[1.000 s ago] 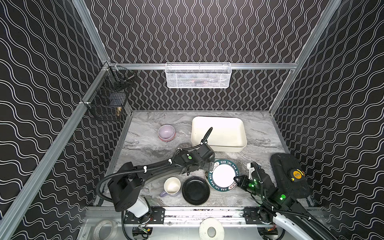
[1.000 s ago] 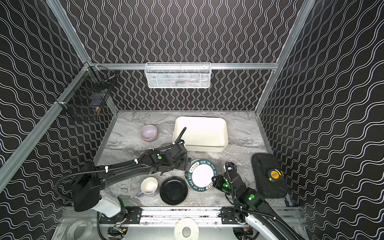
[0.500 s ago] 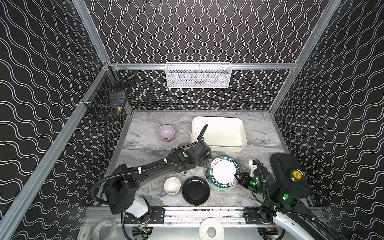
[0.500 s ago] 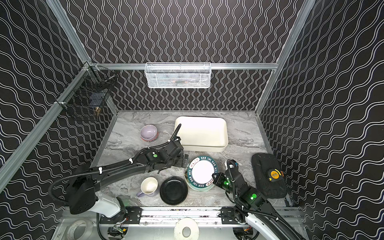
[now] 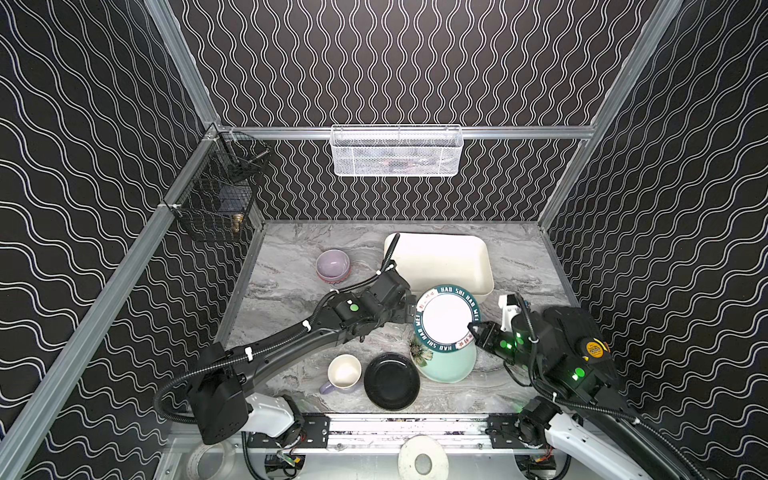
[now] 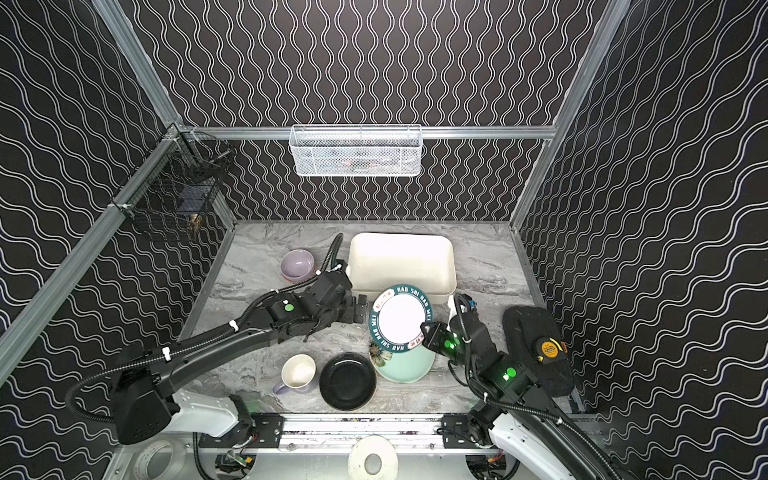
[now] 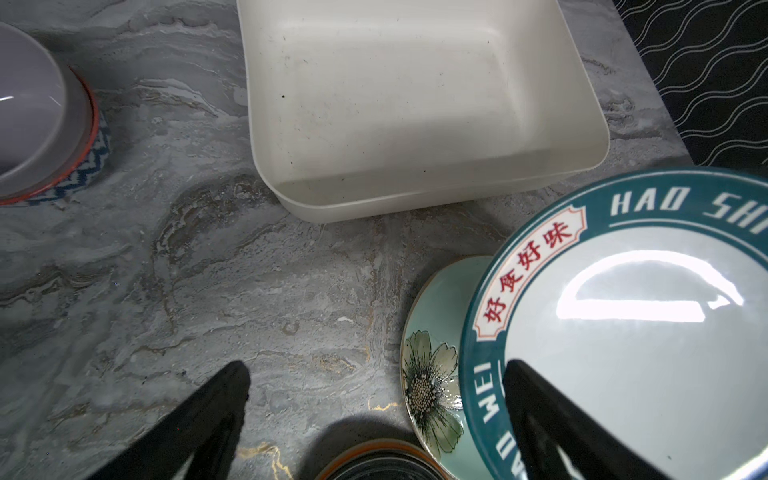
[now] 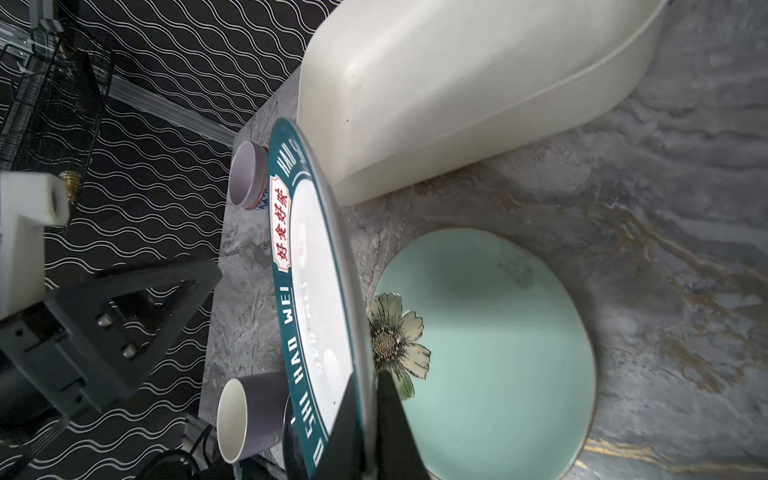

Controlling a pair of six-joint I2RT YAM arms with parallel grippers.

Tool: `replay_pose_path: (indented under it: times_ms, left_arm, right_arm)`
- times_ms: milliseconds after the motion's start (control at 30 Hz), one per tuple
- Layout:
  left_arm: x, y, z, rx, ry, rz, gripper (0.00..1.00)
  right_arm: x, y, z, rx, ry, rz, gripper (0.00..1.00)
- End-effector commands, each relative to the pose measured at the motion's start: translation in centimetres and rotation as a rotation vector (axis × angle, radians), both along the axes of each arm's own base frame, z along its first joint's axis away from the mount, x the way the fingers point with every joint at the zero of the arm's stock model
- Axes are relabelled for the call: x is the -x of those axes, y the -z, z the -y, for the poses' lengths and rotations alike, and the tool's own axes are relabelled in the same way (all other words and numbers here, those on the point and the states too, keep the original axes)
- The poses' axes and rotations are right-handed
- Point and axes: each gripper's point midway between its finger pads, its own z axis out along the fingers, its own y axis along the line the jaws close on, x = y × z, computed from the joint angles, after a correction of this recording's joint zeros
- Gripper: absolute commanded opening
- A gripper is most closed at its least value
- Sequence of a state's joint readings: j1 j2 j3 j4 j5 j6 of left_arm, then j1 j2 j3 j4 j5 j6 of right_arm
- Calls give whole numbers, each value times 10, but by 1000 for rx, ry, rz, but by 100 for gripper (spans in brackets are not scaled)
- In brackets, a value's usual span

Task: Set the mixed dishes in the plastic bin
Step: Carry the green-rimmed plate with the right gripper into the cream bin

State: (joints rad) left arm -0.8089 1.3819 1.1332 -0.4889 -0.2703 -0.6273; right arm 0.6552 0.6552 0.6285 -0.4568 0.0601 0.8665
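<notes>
The bowl (image 5: 332, 266) sits left of the bin (image 5: 440, 262); before them, mug (image 5: 344, 372), plate (image 5: 391, 381), raised plate (image 5: 446, 318), left to right.

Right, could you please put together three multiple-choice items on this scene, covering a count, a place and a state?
1. How many dishes lie in the plastic bin?
A. none
B. one
C. two

2. Where does the lavender mug stand?
A. in the plastic bin
B. beside the black plate, outside the bin
C. on top of the black plate

3. What is the state of the right end effector?
A. open, holding nothing
B. shut on the rim of the green-rimmed plate
C. shut on the lavender mug

Answers:
1 A, as the bin's floor shows bare in the left wrist view.
2 B, as both top views show the mug next to the black plate.
3 B, as the right wrist view shows its fingers pinching the plate's rim.
</notes>
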Motion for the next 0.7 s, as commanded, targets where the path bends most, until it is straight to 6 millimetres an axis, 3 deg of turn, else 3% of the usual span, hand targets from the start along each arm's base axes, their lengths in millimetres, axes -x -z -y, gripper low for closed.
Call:
replay_pose_path:
  times_ms: [0,167,300,467,667]
  left_arm:
    - [-4,-10,-8,2,-23,22,99]
    - [-4,-17,-19,19,-47,34,99]
    - [-3,-19,-27,44,-58,36,99]
    - [-2,-19,-40,32,-80,38,99]
    - [-5,-18,-49,35,-100,43,99]
  right_arm:
    - [-30,-39,-11,-5,17,138,9]
    - [-75,-58,-30,19,36,165,9]
    - [-118,-59,-36,-4,56,147,9]
    - [-174,-30,-27,-54,75,67,9]
    - [-214,5,-46,-94,17,-23,9]
